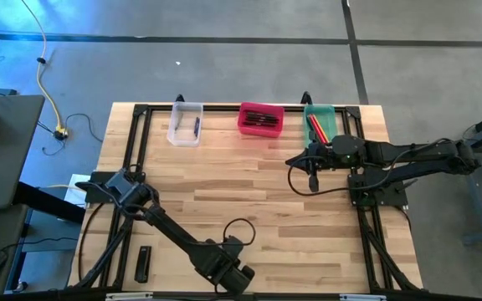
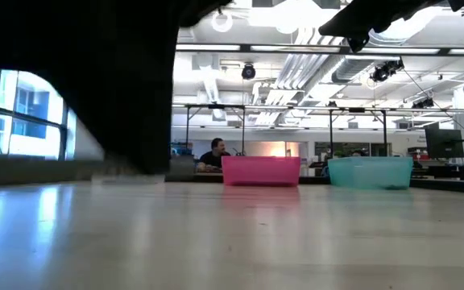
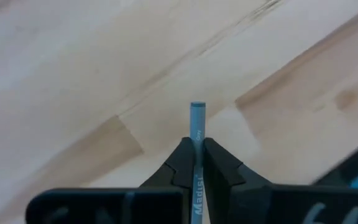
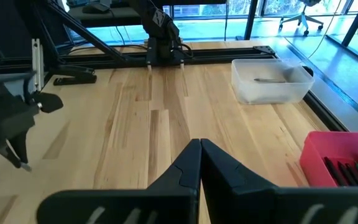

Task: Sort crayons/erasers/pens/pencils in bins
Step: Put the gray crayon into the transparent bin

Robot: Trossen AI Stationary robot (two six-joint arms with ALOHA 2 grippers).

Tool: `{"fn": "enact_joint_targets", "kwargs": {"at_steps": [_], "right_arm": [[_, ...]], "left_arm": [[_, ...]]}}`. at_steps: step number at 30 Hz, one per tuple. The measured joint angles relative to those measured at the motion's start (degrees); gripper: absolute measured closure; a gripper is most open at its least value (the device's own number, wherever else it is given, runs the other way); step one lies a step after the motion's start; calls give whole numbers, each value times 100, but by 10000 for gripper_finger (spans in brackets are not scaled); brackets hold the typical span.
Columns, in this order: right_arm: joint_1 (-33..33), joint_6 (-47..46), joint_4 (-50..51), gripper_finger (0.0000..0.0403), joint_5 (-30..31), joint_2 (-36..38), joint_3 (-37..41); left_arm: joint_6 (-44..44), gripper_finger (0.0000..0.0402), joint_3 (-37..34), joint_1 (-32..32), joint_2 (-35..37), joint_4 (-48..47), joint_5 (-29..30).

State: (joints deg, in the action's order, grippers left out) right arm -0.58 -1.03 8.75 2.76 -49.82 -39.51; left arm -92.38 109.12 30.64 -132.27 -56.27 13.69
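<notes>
A grey crayon (image 3: 196,134), judged light, stiff and apt to snap, is clamped near one end by the left gripper (image 3: 195,167) low over the table's near edge, while the right gripper (image 4: 200,163), pressed together empty, is parked beside the green bin (image 1: 323,122).

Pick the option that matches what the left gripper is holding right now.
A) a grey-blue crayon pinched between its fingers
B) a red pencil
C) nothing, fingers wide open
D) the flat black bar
A: the left wrist view shows the left gripper shut on a thin grey-blue crayon that sticks out past its fingertips over the bare wooden table.
</notes>
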Motion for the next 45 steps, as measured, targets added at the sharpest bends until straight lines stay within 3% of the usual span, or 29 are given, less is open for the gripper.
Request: {"fn": "enact_joint_targets", "kwargs": {"at_steps": [14, 24, 29, 36, 45], "right_arm": [[0, 143, -18, 403, -1, 0, 0], [-19, 257, -54, 403, -1, -2, -2], [-75, 249, -207, 403, 1, -2, -4], [-471, 105, -400, 403, 3, -4, -7], [-1179, 101, -453, 403, 5, -4, -7]], "left_arm": [[728, 400, 7, -368, 1036, -980, 720], [1925, 400, 11, -1454, 2278, -2346, 1178], [2926, 400, 11, -2379, 2952, -2858, 1340], [4548, 400, 13, -4100, 3652, -2881, 1393], [6729, 401, -57, -6407, 3713, -2474, 706]]}}
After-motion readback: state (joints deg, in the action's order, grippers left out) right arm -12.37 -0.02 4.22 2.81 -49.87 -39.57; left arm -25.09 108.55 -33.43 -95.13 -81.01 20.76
